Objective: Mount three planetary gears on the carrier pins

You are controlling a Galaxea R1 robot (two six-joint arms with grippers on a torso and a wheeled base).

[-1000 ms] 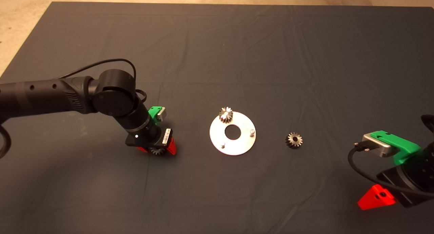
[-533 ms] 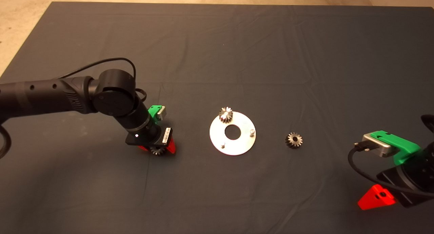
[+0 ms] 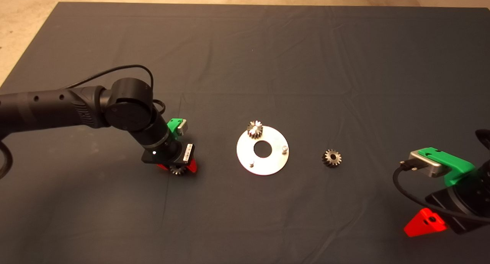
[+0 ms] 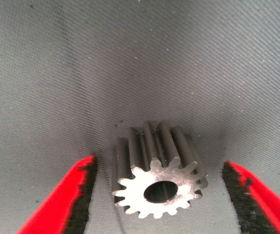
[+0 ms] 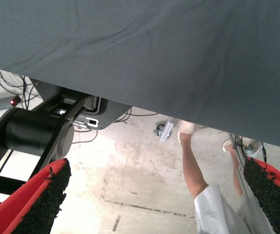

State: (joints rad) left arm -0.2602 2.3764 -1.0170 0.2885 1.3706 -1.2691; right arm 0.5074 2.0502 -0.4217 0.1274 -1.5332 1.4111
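One gear seated, two to go

Left gripper (image 4: 157, 195) straddles a loose gear (image 4: 157, 183) on the mat (image 3: 268, 57), fingers spread, not touching it. To its right, the disc (image 3: 262, 160) carries one gear (image 3: 254, 129); two pins (image 3: 284, 149) are bare. Third gear (image 3: 331, 157) lies further right. Right gripper (image 3: 425, 222) is parked near right, unclenched.

Your left gripper (image 4: 157, 195) straddles a gear (image 4: 157, 178) on the mat (image 3: 245, 57), fingers spread with gaps each side. Bare mat lies between it and the disc (image 3: 268, 162). Disc's far pin carries a gear (image 3: 255, 129); two pins (image 3: 284, 149) bare. Loose gear (image 3: 332, 157) right of disc. Right gripper (image 5: 154, 204) parked lower right.
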